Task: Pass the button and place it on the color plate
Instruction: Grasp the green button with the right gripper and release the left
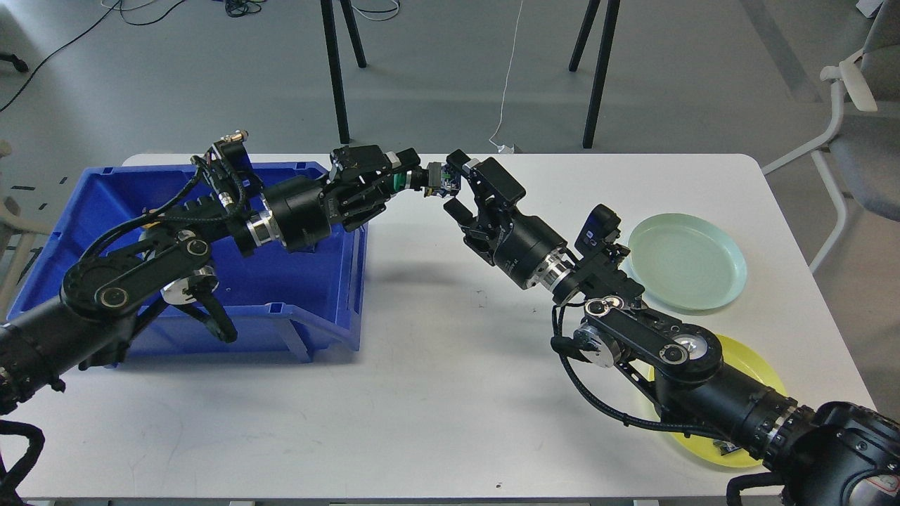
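Where both arms meet above the table [436, 393], button [437, 180] clamped in left fingers [415, 176], right fingers [458, 184] spread around it

We're in a lab or test room here: a plain white table [436, 393] on bare grey floor [450, 77], loose cables [242, 7] trailing along the back, black tripod legs [337, 70] standing behind, and a grey office chair [861, 133] off right.

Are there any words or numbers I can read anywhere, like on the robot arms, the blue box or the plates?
None can be read.
The blue bin, the green plate and the yellow plate show no text.
The button between the grippers is too small to tell.
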